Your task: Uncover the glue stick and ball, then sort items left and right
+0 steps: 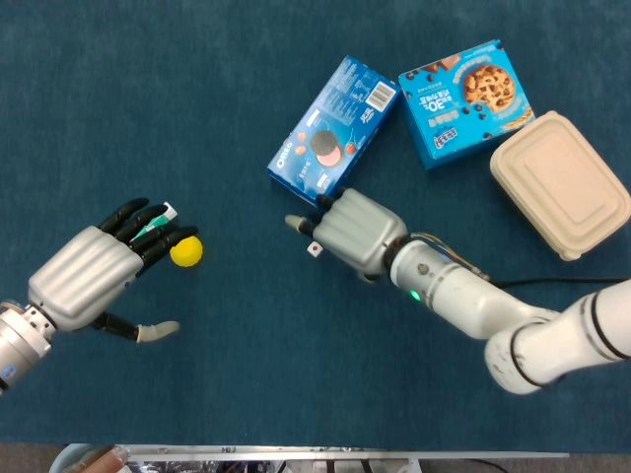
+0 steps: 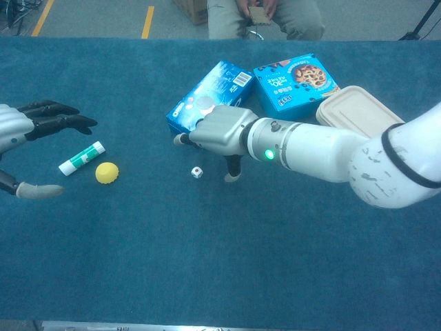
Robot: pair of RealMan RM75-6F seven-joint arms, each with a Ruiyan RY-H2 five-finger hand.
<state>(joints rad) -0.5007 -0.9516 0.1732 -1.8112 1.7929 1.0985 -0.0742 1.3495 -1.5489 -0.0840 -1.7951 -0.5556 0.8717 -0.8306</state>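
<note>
The white and green glue stick (image 2: 81, 158) lies uncovered on the blue table, with the yellow ball (image 2: 107, 172) just to its right. My left hand (image 2: 22, 125) hovers over them with its fingers spread and its thumb (image 2: 38, 189) low, holding nothing. In the head view its dark fingers (image 1: 143, 232) partly hide the glue stick (image 1: 164, 216), and the ball (image 1: 186, 249) sits at their tips. My right hand (image 1: 355, 232) is at mid-table against the near end of the blue Oreo box (image 1: 332, 128), fingers apart and empty. A small white die (image 2: 197, 172) lies under it.
A blue chocolate-chip cookie box (image 1: 463, 99) lies right of the Oreo box. A beige lidded food container (image 1: 560, 182) sits at the far right. A person sits beyond the table's far edge (image 2: 265, 17). Bare blue cloth fills the near half.
</note>
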